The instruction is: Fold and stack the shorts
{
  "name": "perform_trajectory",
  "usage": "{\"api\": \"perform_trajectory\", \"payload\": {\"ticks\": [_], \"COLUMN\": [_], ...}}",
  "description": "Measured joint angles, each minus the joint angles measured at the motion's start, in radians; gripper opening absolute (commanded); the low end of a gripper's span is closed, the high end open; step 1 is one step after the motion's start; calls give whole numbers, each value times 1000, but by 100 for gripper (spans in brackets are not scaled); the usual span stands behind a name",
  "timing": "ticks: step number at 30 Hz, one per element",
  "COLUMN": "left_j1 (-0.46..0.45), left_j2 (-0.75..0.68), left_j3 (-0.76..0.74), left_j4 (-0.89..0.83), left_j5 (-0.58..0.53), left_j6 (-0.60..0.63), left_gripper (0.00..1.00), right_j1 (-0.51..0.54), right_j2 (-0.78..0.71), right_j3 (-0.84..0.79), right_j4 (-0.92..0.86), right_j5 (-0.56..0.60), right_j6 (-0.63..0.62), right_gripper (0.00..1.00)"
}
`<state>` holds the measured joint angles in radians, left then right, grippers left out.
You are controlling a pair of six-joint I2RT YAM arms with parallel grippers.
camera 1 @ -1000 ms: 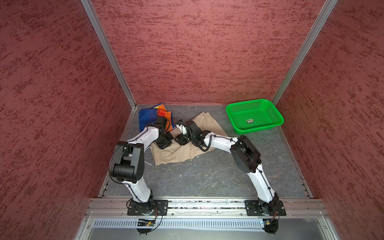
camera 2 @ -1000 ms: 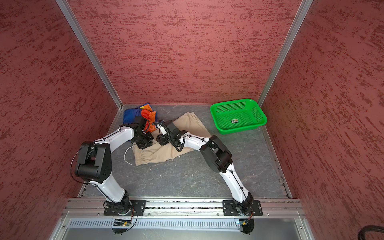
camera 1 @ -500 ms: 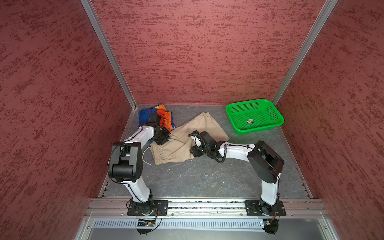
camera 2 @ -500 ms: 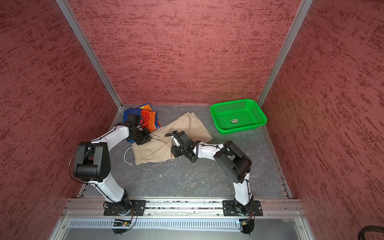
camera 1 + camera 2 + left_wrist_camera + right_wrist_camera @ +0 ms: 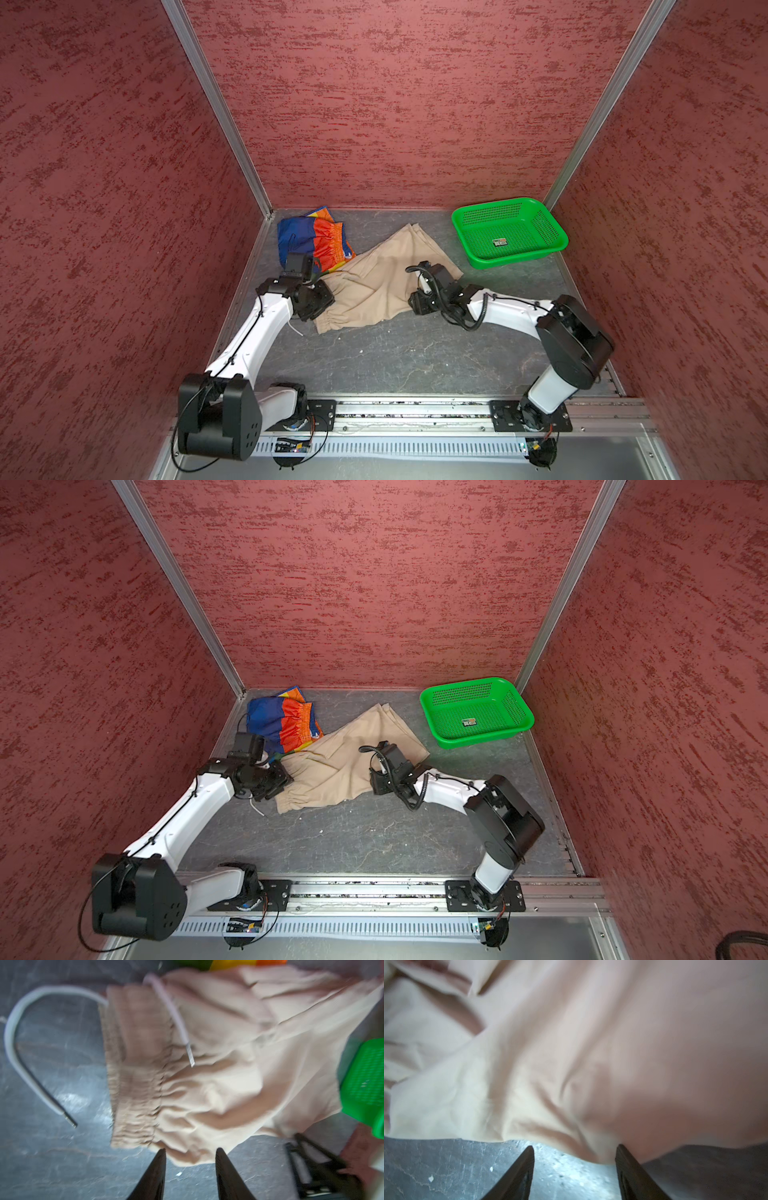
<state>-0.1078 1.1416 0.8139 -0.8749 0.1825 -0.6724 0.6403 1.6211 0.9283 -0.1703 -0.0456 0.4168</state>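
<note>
On the grey surface (image 5: 395, 357), toward the back left corner, logged the rainbow-striped shorts (image 5: 316, 241) folded in a flat bundle, same in both top views (image 5: 282, 723). Logged the beige shorts (image 5: 374, 282) spread flat-ish just beside them toward the middle (image 5: 332, 766), touching the striped pair at one edge, not stacked. Noted the gathered waistband (image 5: 133, 1084) at the end nearest the left arm, legs running off toward the back right. Noted the white drawstring (image 5: 12, 1039) curling off the waistband onto bare surface (image 5: 296, 328), second end lying on the cloth. Found left jaws raised at the waistband end, parted partway, nothing clamped; cloth edge (image 5: 218, 1064) sat just at the tips in the left wrist view. Found right jaws at the opposite edge of the beige pair, parted wider, bare surface showing between them, cloth (image 5: 571, 1043) reaching the tips, no pinch seen. Marked the green basket (image 5: 511, 259) at the back right, apart from the beige pair (image 5: 478, 739), small tag (image 5: 499, 242) inside. Flagged both wrist views as blurred.
</note>
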Motion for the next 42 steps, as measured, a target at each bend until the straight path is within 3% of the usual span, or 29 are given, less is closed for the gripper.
{"api": "perform_trajectory", "payload": {"ticks": [6, 15, 23, 27, 30, 32, 34, 42], "left_j1": [-15, -16, -16, -5, 25, 55, 84, 158], "left_j2": [-100, 4, 89, 108, 118, 117, 109, 44], "left_j3": [-142, -197, -243, -252, -257, -264, -270, -313], "left_j4": [-17, 129, 242, 269, 280, 285, 286, 263], "left_j5": [-60, -60, -57, -53, -45, -30, -21, 12], "left_j6": [-31, -68, -94, -101, -93, -84, -72, -30], "left_gripper": [56, 63, 49, 30, 12, 8, 4, 0], "right_j1": [-209, -306, -351, -355, -356, -356, -358, -412], "right_j2": [-55, 43, 103, 135, 171, 190, 195, 122], "right_j3": [-31, -98, -117, -128, -133, -148, -166, -275], "right_j4": [13, 96, 265, 357, 433, 468, 492, 527], "right_j5": [-39, -86, -109, -115, -128, -135, -137, -171], "right_j6": [138, 298, 385, 422, 455, 486, 504, 530], "right_gripper": [68, 70, 67, 55, 27, 10, 0, 0]}}
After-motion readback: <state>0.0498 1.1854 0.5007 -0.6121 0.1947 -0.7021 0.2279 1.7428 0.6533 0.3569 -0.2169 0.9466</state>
